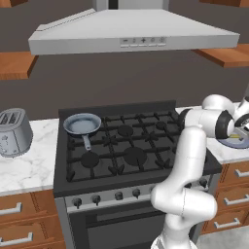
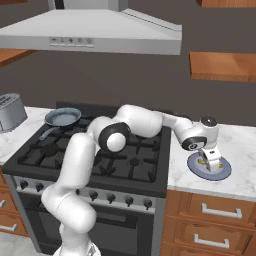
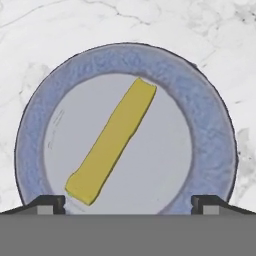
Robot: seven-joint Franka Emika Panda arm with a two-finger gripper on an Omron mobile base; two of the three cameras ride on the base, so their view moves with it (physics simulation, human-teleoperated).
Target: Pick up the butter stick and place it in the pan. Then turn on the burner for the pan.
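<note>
A: Why does the claw (image 3: 128, 202) hover open and empty over the flat blue-grey plate (image 3: 210, 120)?

B: The pale-yellow butter stick (image 3: 112, 140) lies there diagonally, between the tips, on the plate.

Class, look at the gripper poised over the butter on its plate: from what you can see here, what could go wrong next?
1. The butter stick lies diagonally on the plate, so the open gripper may close across it at an angle and twist or drop it.
2. The fingers sit near the plate's rim and might hit or shove it.
3. The pan sits on the stove's far back corner, so the butter might slip during the long carry.
</note>
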